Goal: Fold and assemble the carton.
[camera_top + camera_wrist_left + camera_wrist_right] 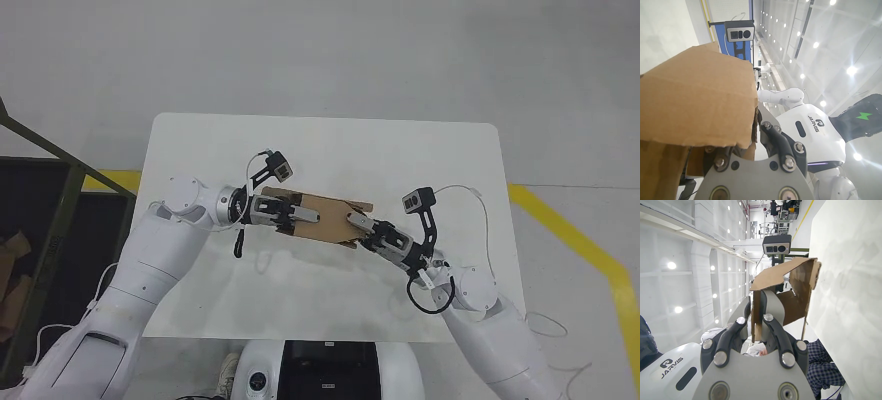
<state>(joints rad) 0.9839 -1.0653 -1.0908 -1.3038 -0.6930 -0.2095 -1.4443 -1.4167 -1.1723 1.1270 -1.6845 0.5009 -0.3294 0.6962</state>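
Right tool [757, 301]: opening around carton [772, 277] wall.
Left tool [295, 213]: shut on carton.
Handling: probably light, bendable; hold near creases.

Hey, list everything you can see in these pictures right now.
carton: one, brown, part-folded, held over the middle of the table between both grippers
table: one, white, under the carton
floor tape: yellow, on the grey floor at either side of the table
bin: one, dark, on the floor beside the table, cardboard pieces inside
left gripper: one, grey and black, shut on one end of the carton
right gripper: one, grey and black, slightly open and opening at the other end
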